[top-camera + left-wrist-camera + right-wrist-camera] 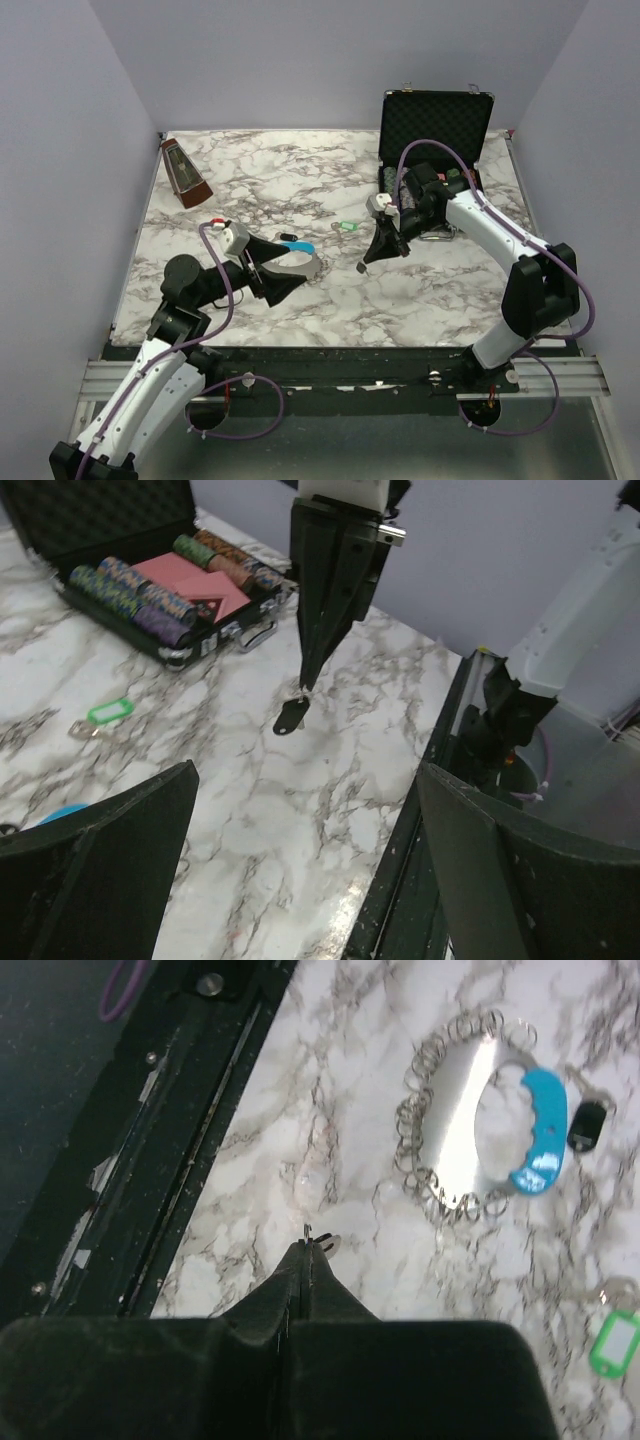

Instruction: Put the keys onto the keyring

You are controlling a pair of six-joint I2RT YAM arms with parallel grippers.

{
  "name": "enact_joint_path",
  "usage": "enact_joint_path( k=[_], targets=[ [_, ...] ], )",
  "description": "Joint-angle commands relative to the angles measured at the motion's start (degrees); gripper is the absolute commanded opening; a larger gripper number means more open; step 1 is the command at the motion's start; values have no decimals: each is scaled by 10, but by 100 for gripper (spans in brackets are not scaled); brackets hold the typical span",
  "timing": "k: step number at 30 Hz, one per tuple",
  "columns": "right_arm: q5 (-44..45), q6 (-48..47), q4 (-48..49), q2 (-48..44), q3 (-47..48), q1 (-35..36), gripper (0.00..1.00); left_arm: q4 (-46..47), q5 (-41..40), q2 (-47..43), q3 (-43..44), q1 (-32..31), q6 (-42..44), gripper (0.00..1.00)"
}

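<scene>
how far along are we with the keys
No key is visibly on the keyring yet. In hand: the right gripper is shut on a black key. Left: thread it on, then the green key and the other black key lying by the ring. The left gripper is open, holding nothing.

no text, label or number can be read anywhere.

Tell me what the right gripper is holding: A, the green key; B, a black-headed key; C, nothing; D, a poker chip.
B: the right gripper is shut on a black-headed key that hangs from its tips, while the green key lies apart on the table.
</scene>
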Motion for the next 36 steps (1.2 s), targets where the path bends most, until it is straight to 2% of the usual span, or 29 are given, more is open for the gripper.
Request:
enact_joint_path(
  k=[1,6,11,15,22,30,36],
  targets=[
    [-104,-297,-216,21,29,2,1,185,-3,2,-46,-73,-23,98],
    [-129,-340,-214,-14,-10,11,1,188,-81,62,-51,-212,106,88],
    [-136,-359,-214,-41,-39,13,1,165,-137,140,-34,-292,208,72],
    [-136,-369,-215,-47,-57,12,1,176,-168,184,-22,-313,230,60],
    [-138,-378,-214,-49,-70,12,1,208,-194,246,-4,-333,263,47],
    [-142,-382,-214,-44,-76,14,1,231,-190,293,6,-339,263,37],
    [-145,-381,-214,-36,-78,14,1,246,-197,307,4,-341,263,34]
  ],
)
